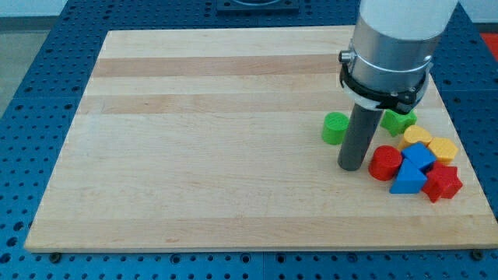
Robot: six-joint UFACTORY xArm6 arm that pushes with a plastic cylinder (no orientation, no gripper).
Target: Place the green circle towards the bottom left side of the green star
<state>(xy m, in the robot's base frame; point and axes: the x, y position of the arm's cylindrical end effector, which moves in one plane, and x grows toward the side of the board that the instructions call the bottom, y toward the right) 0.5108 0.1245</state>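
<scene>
Blue triangle (408, 180) and red star (442, 183) sitting nearest, right of my tip (352, 166). Board (194, 155) lying wide open leftward. Green star (398, 119) showing half hidden behind the rod. Green circle (335, 127) sitting up-left of tip, close, not touching; tip holding nothing.

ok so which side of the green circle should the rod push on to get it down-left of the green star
Push on the green circle's upper curved wall, from the view's top, probably. It already sits left of the green star, roughly level, so it needs moving down. My tip is at its lower right and must go round.
</scene>
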